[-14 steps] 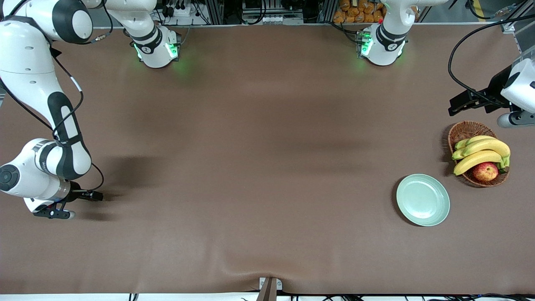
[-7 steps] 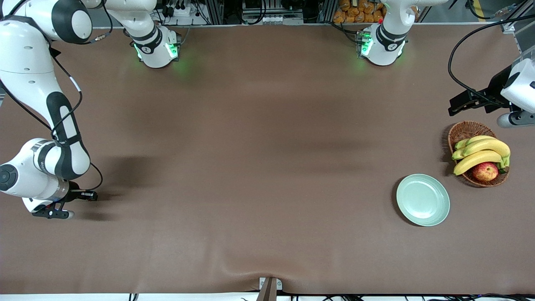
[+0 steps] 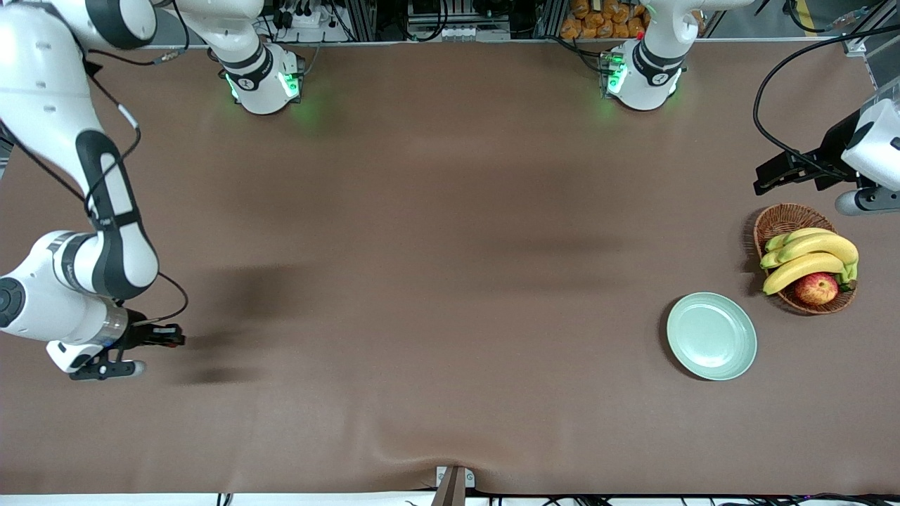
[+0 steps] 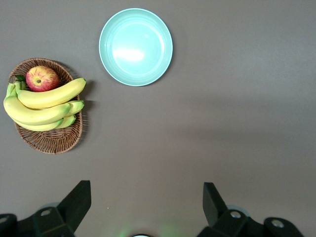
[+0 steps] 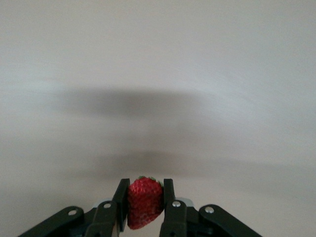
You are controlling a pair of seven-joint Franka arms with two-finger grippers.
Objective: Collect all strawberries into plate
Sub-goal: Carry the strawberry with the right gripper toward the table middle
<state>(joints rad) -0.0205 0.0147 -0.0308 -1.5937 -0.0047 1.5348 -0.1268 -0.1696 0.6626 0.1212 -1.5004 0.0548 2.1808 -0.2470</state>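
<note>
Surface [image 3: 450,281]: brown cloth, rumpled at the edge nearest the front camera.
Basket [image 3: 780,219]: wicker, at the left arm's end; holds bananas [image 3: 808,256] and an apple [image 3: 816,288].
Plate [image 3: 711,336]: pale mint, glossy, bare, just beside the basket.
Left tool [image 4: 143,207]: waiting, fingers spread, grasping nothing.
Right tool [image 5: 144,202]: over the right arm's end, clenched on a strawberry [image 5: 144,201].
Strawberry: dark red, green top, well apart from the plate.

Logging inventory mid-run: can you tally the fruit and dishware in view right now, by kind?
Strawberry: 1, held in the right end effector
Bananas: at least 4 visible in the basket, maybe more hidden
Apple: 1, in the basket
Basket: 1
Plate: 1, with nothing on it
Total: at least 8
</note>
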